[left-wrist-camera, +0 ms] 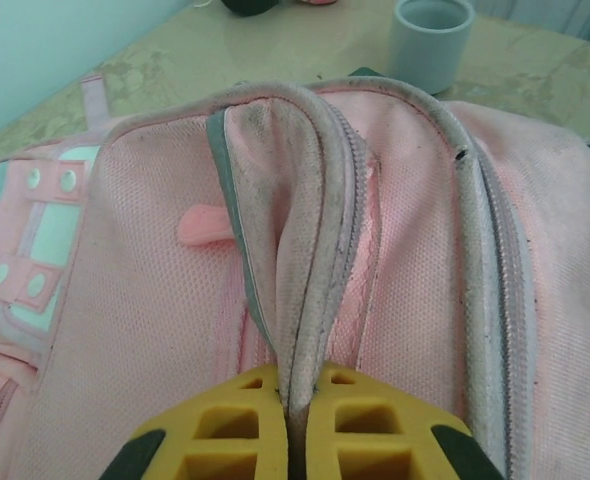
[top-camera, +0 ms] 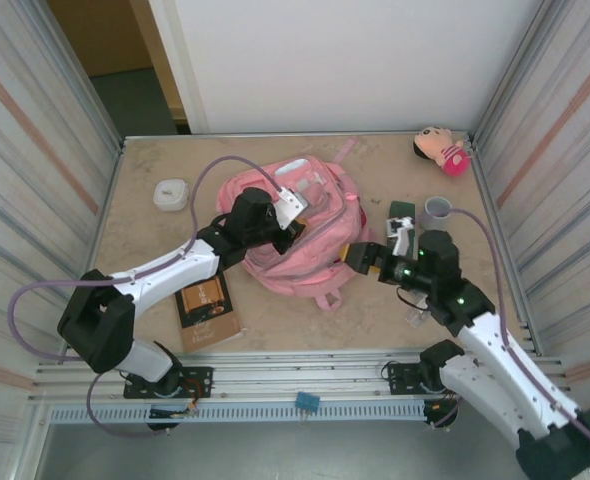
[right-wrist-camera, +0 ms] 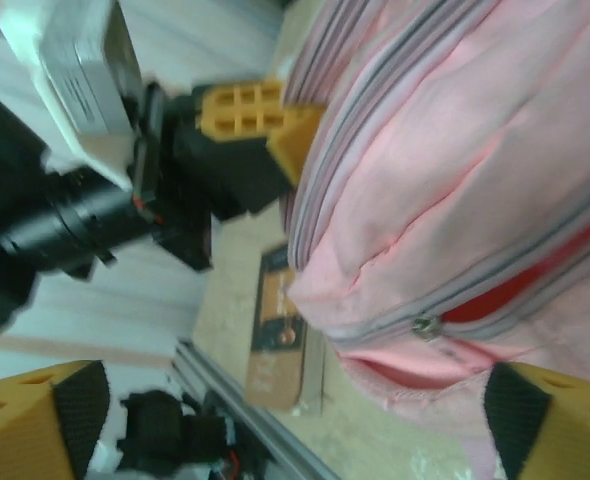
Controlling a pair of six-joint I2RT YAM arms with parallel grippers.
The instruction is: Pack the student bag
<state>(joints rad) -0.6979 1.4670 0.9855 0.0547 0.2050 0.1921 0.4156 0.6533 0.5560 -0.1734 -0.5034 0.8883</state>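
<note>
Closest to left wrist lens: yellow fingers (left-wrist-camera: 225, 430) of left gripper (left-wrist-camera: 295, 425), pressed tight together on a raised fold of zip-edged fabric at the rim of the student bag (left-wrist-camera: 425, 250). Finds bag lying flat on table (top-camera: 140, 230), directly ahead of and beneath that gripper, fold lifted clear of the rest.

Records right gripper (right-wrist-camera: 293, 418) with fingers spread wide, clamped on nothing; lower corner of bag just ahead of and between them, with a zip pull and a strip of red lining at a part-open slot.

Judges packing barely begun: opening pinched up, nothing seen going in, interior mostly hidden.

Lists items outside bag:
- book (top-camera: 207, 310), behind left gripper, beside its forearm;
- white case (top-camera: 171, 193), well behind its wrist;
- grey cup (left-wrist-camera: 432, 40), ahead of left gripper, past bag's far edge;
- plush doll (top-camera: 441, 150), farther off past cup.

Judges remaining work as follows: widen opening, load loose items, close zip.
</note>
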